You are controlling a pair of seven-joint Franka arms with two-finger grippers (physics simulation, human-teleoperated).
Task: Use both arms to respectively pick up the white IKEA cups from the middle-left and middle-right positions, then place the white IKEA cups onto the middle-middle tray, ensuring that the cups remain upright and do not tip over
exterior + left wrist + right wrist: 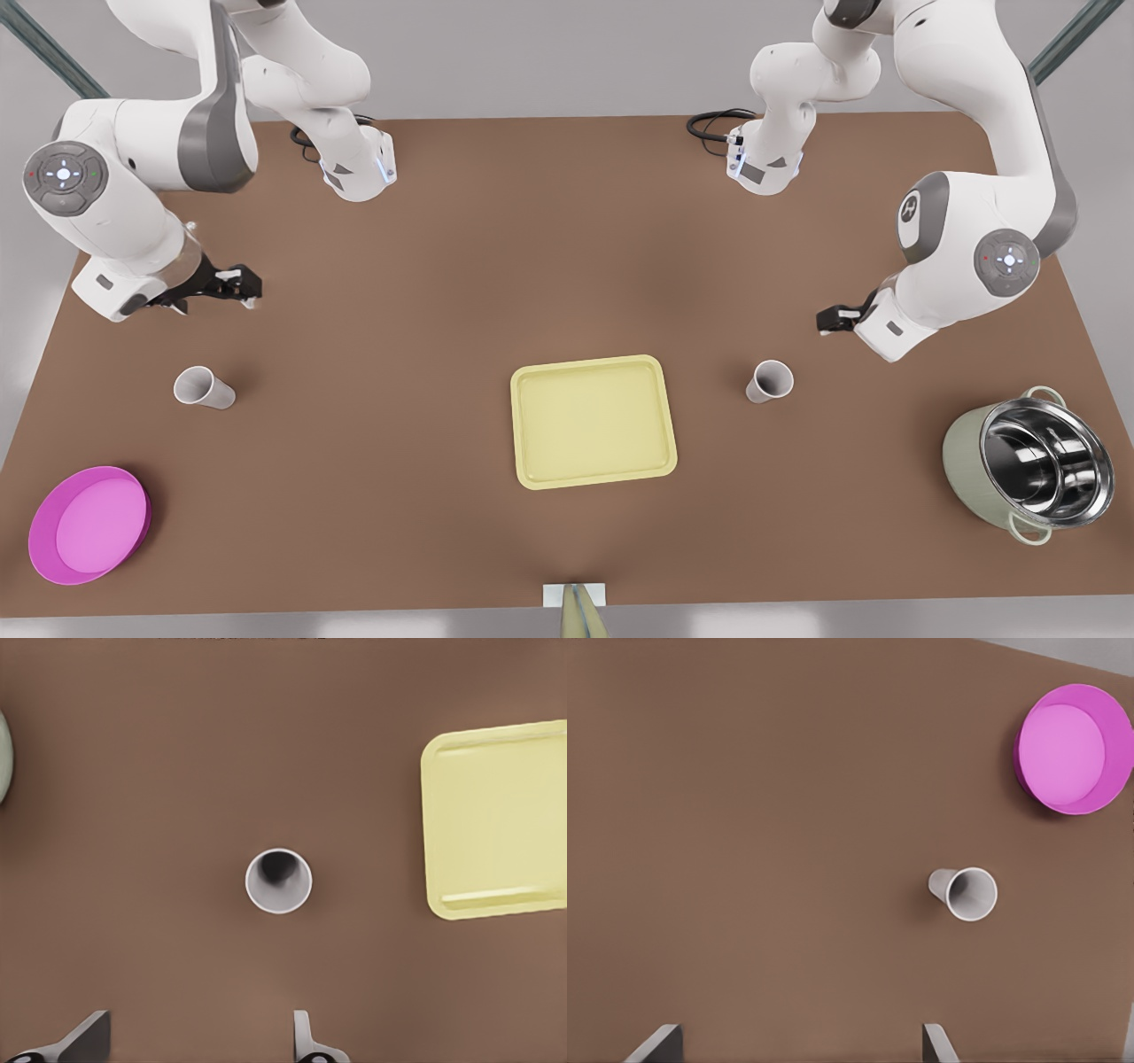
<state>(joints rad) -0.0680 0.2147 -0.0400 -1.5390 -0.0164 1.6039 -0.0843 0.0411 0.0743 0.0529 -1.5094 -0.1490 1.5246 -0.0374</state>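
Two cups are seen standing upright on the brown table [443, 266], mouths up, long axes vertical: one [769, 381] on the front view's right of the tray [592, 422], the other [204, 388] well apart on its left, near the magenta plate [87, 525]. Neither is gripped yet.

The left gripper [833, 319] is held above the tray-side cup [278, 881], fingers [306, 1041] spread wide. The right gripper [232, 285] is held above the plate-side cup [966, 893], fingers [935, 1043] likewise wide.

A risk is judged in the descent: that cup lies off the right gripper's centre line, so a finger could be brought onto the rim and the cup tipped. At the tray, the low rim could be caught by a cup's base, or the two arms crowded together.
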